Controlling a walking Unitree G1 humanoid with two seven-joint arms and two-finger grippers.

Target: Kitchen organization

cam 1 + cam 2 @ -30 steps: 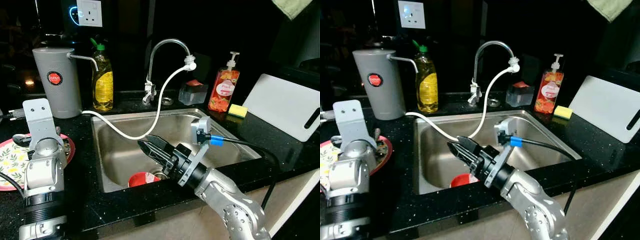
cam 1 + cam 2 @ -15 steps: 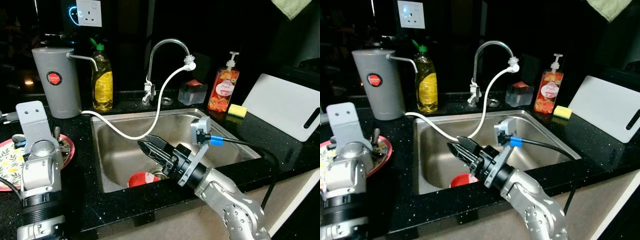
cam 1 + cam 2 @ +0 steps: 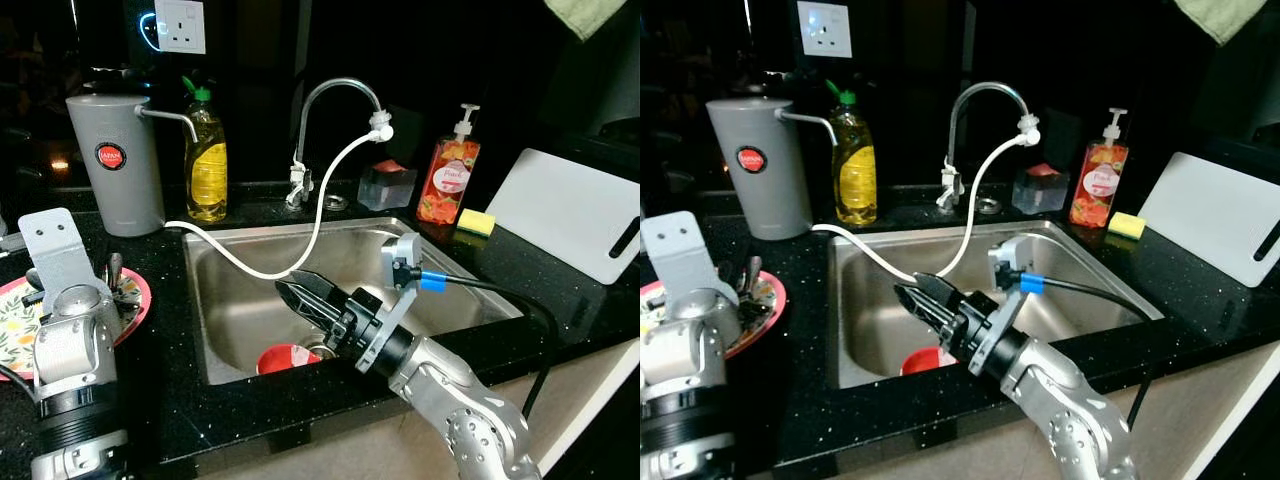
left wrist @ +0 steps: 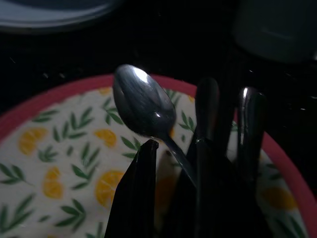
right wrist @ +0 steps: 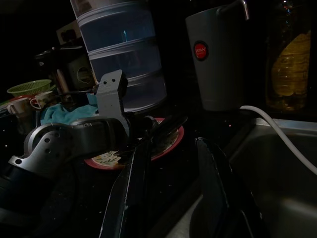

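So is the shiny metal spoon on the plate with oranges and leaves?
Yes, the shiny metal spoon lies over the red-rimmed orange-and-leaf patterned plate.
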